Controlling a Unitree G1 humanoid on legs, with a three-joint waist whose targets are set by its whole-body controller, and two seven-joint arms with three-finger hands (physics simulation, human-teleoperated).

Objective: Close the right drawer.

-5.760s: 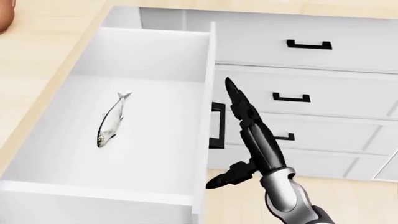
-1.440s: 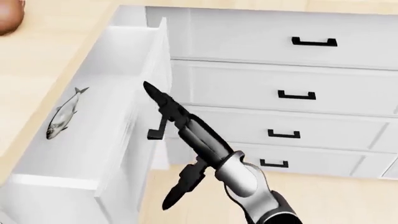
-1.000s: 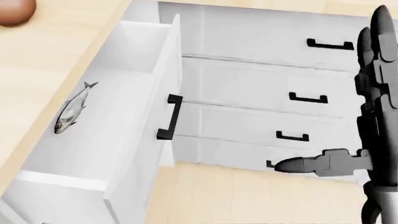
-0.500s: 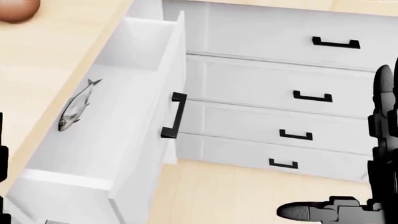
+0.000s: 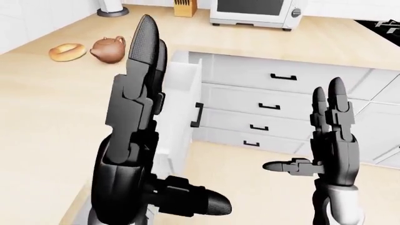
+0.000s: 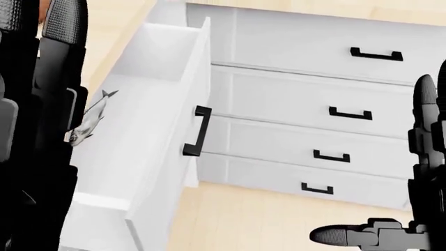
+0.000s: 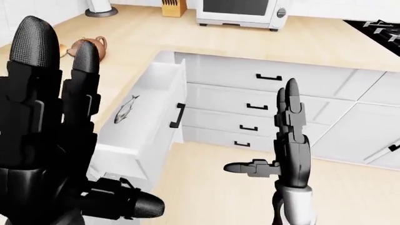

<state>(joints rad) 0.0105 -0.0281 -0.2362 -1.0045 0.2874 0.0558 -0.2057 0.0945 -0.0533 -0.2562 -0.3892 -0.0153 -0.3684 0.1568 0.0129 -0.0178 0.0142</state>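
Note:
The right drawer (image 6: 167,178) is white and stands part way out of the counter at the left, with a black handle (image 6: 198,130) on its face. A silver fish (image 7: 127,108) lies inside. My left hand (image 7: 69,122) is raised close to the cameras with its fingers spread open, and it hides the drawer's left part in the head view. My right hand (image 7: 278,140) is upright and open over the floor, right of the drawer and apart from it. Neither hand touches the handle.
A bank of closed white drawers with black handles (image 5: 283,77) meets the open drawer at the corner. On the wooden counter (image 5: 43,108) stand a brown teapot (image 5: 109,49), a bagel (image 5: 65,50), a microwave (image 5: 253,10) and a knife block (image 5: 185,8). Wooden floor (image 5: 250,187) lies below.
The drawer has slid part way in under my right hand, which then drew away to the right and rose. My left hand has just risen into the head view at the left.

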